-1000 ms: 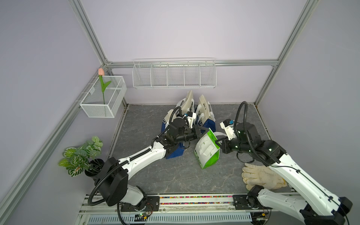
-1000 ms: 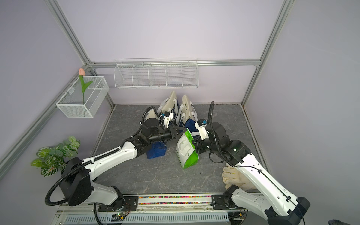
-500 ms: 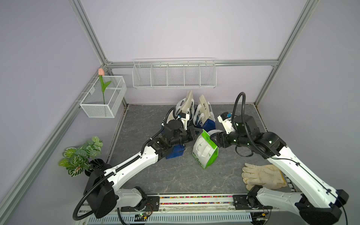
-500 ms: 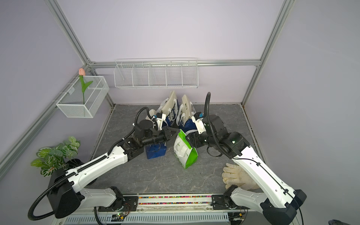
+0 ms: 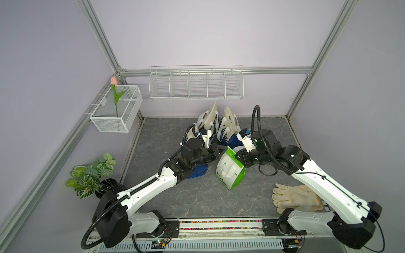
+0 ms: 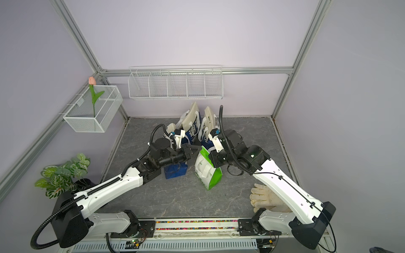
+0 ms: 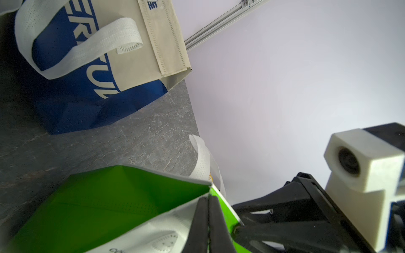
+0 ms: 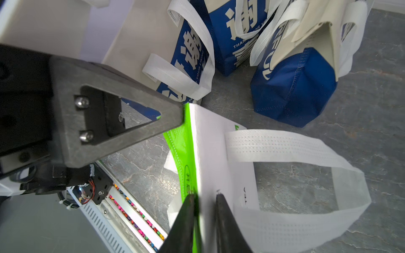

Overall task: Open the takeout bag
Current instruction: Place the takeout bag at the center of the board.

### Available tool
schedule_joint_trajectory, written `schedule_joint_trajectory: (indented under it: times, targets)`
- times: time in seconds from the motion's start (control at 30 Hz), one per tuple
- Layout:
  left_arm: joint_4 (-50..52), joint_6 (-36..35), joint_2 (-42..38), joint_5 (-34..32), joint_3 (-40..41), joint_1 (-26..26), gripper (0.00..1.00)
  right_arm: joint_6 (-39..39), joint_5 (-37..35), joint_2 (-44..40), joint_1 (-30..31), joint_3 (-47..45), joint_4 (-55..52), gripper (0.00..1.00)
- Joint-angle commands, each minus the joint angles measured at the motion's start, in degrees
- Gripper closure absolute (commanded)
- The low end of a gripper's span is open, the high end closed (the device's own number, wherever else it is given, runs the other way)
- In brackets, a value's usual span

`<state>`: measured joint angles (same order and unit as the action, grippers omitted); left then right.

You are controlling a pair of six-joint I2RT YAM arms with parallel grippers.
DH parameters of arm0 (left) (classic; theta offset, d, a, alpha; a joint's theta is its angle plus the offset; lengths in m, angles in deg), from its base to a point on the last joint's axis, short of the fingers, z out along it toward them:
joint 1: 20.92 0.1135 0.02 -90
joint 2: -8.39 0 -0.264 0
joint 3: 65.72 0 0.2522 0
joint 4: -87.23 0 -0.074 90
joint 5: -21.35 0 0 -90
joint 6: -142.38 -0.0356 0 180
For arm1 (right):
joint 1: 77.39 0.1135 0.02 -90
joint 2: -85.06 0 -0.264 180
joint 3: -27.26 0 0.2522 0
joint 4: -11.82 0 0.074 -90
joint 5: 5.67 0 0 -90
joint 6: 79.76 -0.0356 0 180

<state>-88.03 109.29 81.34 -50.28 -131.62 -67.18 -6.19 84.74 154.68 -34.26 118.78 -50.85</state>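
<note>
The right jaws, still slightly open, are closing on the top edge of the bag [image 5: 230,173], which stands tilted on the table [image 5: 197,197] before the blue bags [image 5: 225,131]. The left jaws stay pressed together on its rim. Once the regrasp is done, pulling the mouth apart likely comes next.

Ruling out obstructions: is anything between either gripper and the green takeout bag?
Nothing visible does. The left gripper is shut on the green takeout bag at its rim, and the right gripper is closing on its white panel. The blue bags stand beyond it, not between.
</note>
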Motion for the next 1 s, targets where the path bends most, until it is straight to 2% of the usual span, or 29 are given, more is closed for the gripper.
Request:
schedule_joint_trajectory:
  times: [0.0, 0.2, 0.37, 0.47, 0.57, 0.7, 0.87, 0.97]
  targets:
    - [-4.98, 1.51, 0.31, 2.18, 0.72, -0.32, 1.0, -0.08, 0.29, -0.01, 0.28, 1.05, -0.02, 0.88]
    - [-9.14, 2.42, 3.0, 4.69, -0.14, -0.8, 0.99, -0.54, 2.4, -0.36, 0.06, -0.15, 1.52, 0.92]
    - [-8.66, 2.04, 3.94, 5.36, -0.68, -1.02, 0.9, -0.84, 2.82, -0.65, -0.46, -0.02, 1.53, 0.92]
    - [-8.56, 1.74, 4.31, 5.79, -0.42, -1.11, 0.79, -1.01, 2.95, -0.63, -0.62, -0.02, 1.71, 0.93]
    - [-8.31, 1.63, 4.73, 6.06, -0.34, -1.1, 0.77, -1.25, 3.11, -0.8, -0.73, -0.13, 2.01, 0.93]
    - [-9.21, 2.01, 5.15, 6.14, -0.24, -1.11, 0.91, -1.61, 3.93, -1.07, -1.09, -0.54, 2.54, 0.93]
    - [-10.32, 2.11, 5.87, 6.94, -1.2, -1.08, 1.0, -2.12, 5.1, -1.66, -1.66, -1.29, 3.29, 0.93]
    - [-9.63, 1.96, 5.69, 6.48, -1.27, -1.2, 1.0, -2.21, 4.08, -1.86, -1.82, -1.37, 2.86, 0.93]
